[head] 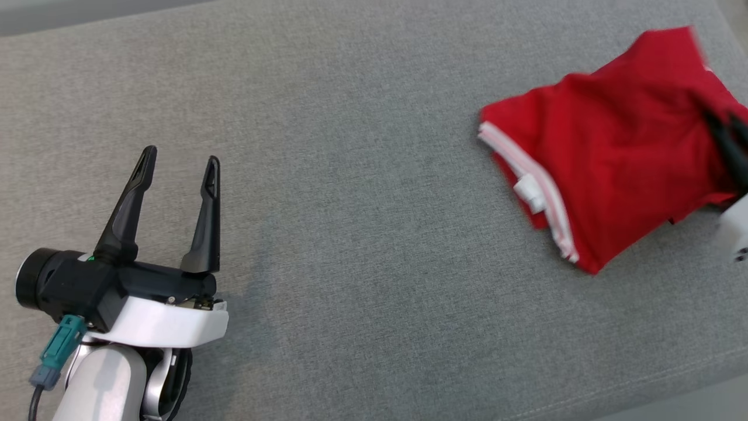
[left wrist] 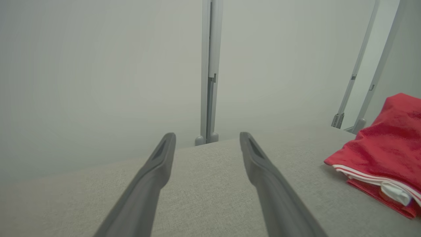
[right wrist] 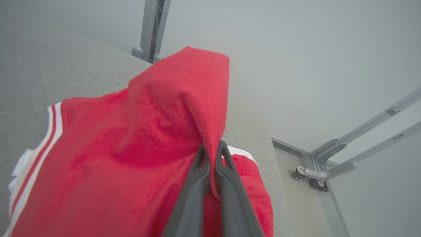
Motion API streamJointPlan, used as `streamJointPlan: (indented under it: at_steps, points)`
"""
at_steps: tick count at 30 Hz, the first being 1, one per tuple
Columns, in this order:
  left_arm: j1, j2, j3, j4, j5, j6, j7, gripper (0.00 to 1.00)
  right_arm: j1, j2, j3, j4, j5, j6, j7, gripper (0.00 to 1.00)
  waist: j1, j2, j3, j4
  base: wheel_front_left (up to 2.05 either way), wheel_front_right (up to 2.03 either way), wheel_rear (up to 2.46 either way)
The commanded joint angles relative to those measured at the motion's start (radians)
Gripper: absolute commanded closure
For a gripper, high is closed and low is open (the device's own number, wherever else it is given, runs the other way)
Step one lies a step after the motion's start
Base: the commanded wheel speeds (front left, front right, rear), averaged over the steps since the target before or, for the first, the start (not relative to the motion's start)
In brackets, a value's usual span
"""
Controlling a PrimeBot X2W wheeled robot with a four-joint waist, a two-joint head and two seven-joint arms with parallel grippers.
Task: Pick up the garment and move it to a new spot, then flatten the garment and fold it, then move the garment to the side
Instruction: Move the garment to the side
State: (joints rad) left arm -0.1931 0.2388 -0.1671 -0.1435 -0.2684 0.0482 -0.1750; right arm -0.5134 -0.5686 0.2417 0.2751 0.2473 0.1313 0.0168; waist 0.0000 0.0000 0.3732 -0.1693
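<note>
The garment (head: 619,146) is red with white and red striped trim, lying folded at the right end of the grey surface (head: 350,204). My right gripper (right wrist: 212,148) is shut on a fold of the garment (right wrist: 158,138), which stands up in a peak above the fingertips. In the head view its dark fingers (head: 727,140) press into the cloth at the right edge. My left gripper (head: 181,161) is open over bare surface at the lower left, far from the garment. From the left wrist, the garment (left wrist: 388,148) lies to the right of the open gripper (left wrist: 207,138).
The grey surface ends close beyond the garment on the right (right wrist: 269,144), with floor and a wheeled metal frame (right wrist: 329,164) past it. A grey post (left wrist: 209,72) stands behind the far edge. A pale wall lies behind.
</note>
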Motion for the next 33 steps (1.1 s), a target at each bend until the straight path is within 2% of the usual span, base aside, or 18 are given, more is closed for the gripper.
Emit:
streamJointPlan:
  at_steps: [1, 6, 12, 13, 14, 21, 25, 29, 33]
  points:
    - [-0.019, 0.006, -0.002, -0.004, 0.016, -0.004, 0.002, 0.0, -0.01, -0.018, -0.019, 0.009, 0.006, -0.001, -0.005, 1.0, 0.0, 0.0, 0.016, -0.014, 0.0, 0.0, 0.0]
    - [-0.046, 0.014, -0.018, -0.011, 0.013, -0.015, 0.013, 0.0, -0.009, -0.069, -0.104, 0.073, 0.014, -0.001, -0.007, 1.0, 0.0, 0.0, 0.041, -0.017, 0.0, 0.0, 0.0]
    - [-0.07, 0.024, -0.024, -0.012, 0.02, -0.02, 0.024, 0.0, -0.048, -0.039, -0.15, 0.211, 0.032, -0.001, -0.012, 1.0, 0.0, 0.0, 0.075, -0.012, 0.0, 0.0, 0.0]
    - [-0.074, 0.025, -0.024, -0.014, 0.019, -0.02, 0.026, 0.0, -0.059, -0.031, -0.166, 0.241, 0.034, -0.001, -0.016, 0.56, 0.0, 0.0, 0.08, -0.011, 0.0, 0.0, 0.0]
    - [-0.075, 0.024, -0.026, -0.013, 0.018, -0.019, 0.028, 0.0, -0.067, -0.025, -0.181, 0.276, 0.028, -0.001, -0.014, 0.0, 0.0, 0.0, 0.085, -0.008, 0.0, 0.0, 0.0]
    - [-0.08, 0.026, -0.023, 0.013, 0.008, -0.011, 0.023, 0.0, -0.085, 0.024, -0.244, 0.405, 0.03, -0.001, -0.105, 0.0, 0.0, 0.0, 0.083, 0.005, 0.0, 0.0, 0.0]
    - [-0.062, 0.021, -0.021, 0.029, 0.0, -0.004, 0.016, 0.0, -0.072, 0.052, -0.26, 0.408, 0.037, -0.001, -0.158, 0.0, 0.0, 0.0, 0.06, 0.005, 0.0, 0.0, 0.0]
    - [-0.032, 0.015, -0.014, 0.048, -0.008, 0.009, 0.006, 0.0, -0.041, 0.101, -0.288, 0.353, 0.048, -0.001, -0.215, 0.0, 0.0, 0.0, 0.01, 0.001, 0.0, 0.0, 0.0]
    - [0.001, 0.007, -0.01, 0.056, -0.018, 0.025, 0.001, 0.0, 0.017, 0.168, -0.307, 0.235, 0.036, -0.001, -0.225, 0.0, 0.0, 0.0, -0.043, 0.005, 0.0, 0.0, 0.0]
